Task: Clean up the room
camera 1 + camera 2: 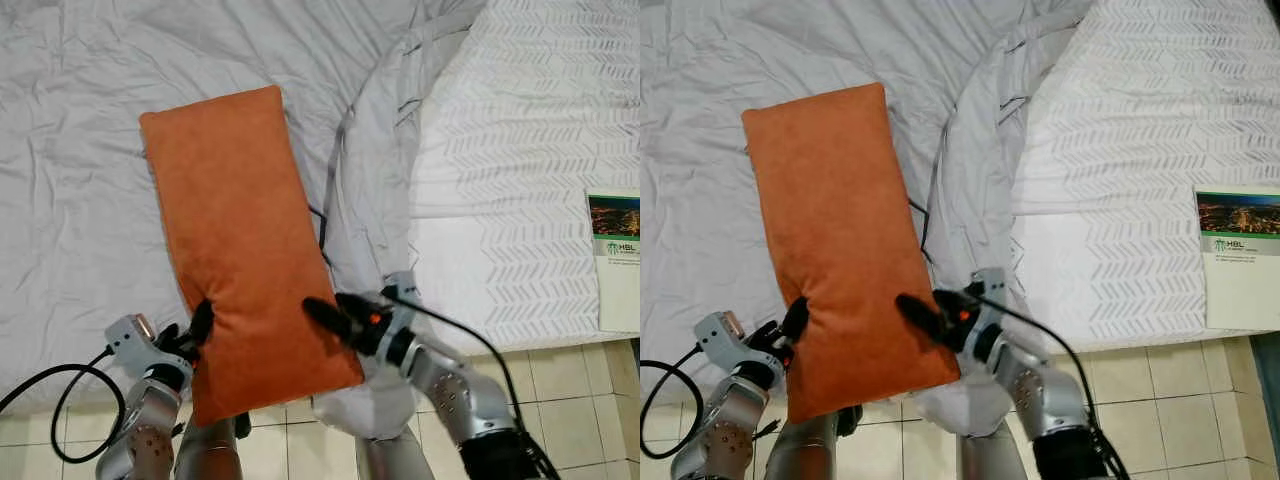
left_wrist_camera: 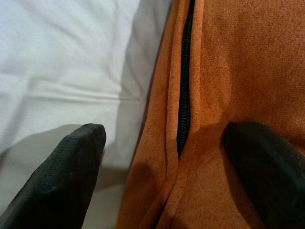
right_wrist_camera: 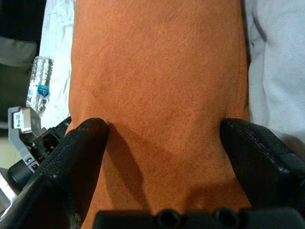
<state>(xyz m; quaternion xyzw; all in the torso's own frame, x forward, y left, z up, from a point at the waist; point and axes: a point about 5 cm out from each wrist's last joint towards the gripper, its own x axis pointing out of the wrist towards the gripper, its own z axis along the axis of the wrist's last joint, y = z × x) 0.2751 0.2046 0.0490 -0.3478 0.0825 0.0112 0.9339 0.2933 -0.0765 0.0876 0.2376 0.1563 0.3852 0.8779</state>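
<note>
1. Orange cushion (image 1: 240, 240) lies lengthwise on the bed (image 1: 80, 150), its near end hanging off the bed edge over the tiled floor (image 1: 560, 380) — open end effectors at that end on both sides.
2. Left end effector (image 1: 197, 330) sits at the cushion's left long edge; in its wrist view the fingers (image 2: 62, 176) stand well apart and straddle the zipper seam (image 2: 183, 95), one outside the edge, one on top. Contact but no firm pinch visible — reads as open around the edge.
3. Right end effector (image 1: 330, 318) is on the opposite long edge; its wrist view shows both fingers (image 3: 81, 148) spread across the cushion's width, pressing into the fabric. Wide open, bracing rather than clamping.
4. To do it well: squeeze both sides evenly, keep the cushion level, lift the overhanging end first so it doesn't sag or slip; left fingers should close on the seam, not slide off it.
5. Bunched grey duvet (image 1: 380, 180) lies just beside the right end effector — risk of snagging it.
6. Hard to tell: the booklet (image 1: 615, 260) far right is cut off by the frame; a water bottle (image 3: 40, 86) beyond the cushion is only partly seen.
</note>
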